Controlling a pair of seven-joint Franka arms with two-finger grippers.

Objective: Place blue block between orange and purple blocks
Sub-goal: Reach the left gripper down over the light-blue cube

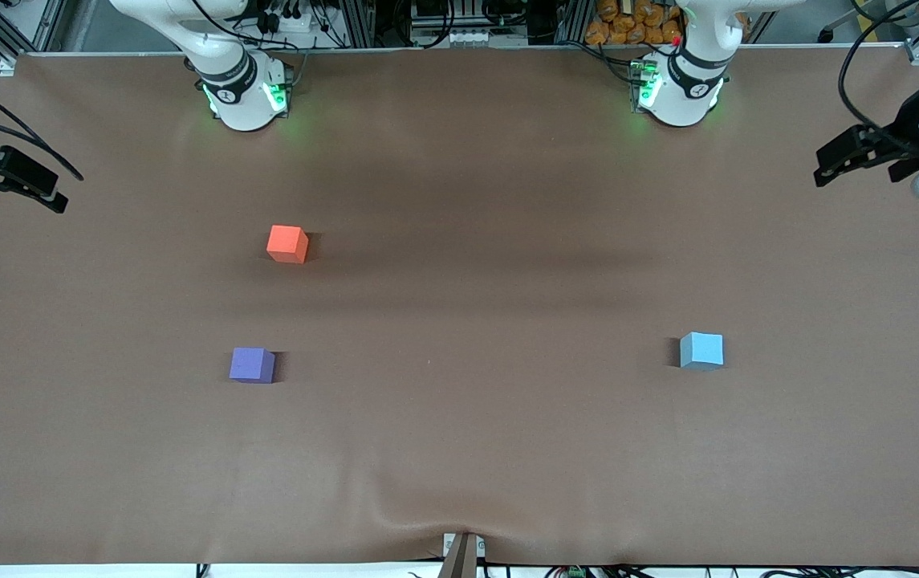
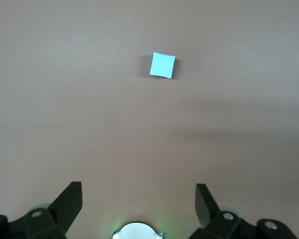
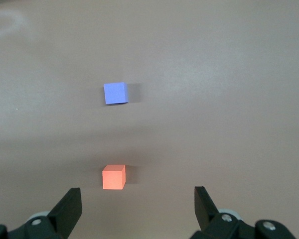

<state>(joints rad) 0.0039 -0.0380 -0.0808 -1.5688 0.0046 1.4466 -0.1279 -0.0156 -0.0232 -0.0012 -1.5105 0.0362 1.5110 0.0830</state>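
Note:
The sky-blue block [image 1: 701, 351] sits on the brown table toward the left arm's end; it also shows in the left wrist view [image 2: 163, 65]. The orange block [image 1: 287, 244] and the purple block [image 1: 252, 365] sit toward the right arm's end, the purple one nearer the front camera, with a gap between them. Both show in the right wrist view, orange [image 3: 113, 177] and purple [image 3: 114, 93]. My left gripper [image 1: 860, 159] [image 2: 138, 201] hangs open and empty, high over its end of the table. My right gripper [image 1: 14, 185] [image 3: 138, 204] hangs open and empty, high over its own end.
The brown cover [image 1: 475, 265] spans the whole table. The arm bases [image 1: 246, 96] [image 1: 680, 92] stand along the edge farthest from the front camera. A small bracket [image 1: 463, 554] sits at the edge nearest the camera, where the cover wrinkles.

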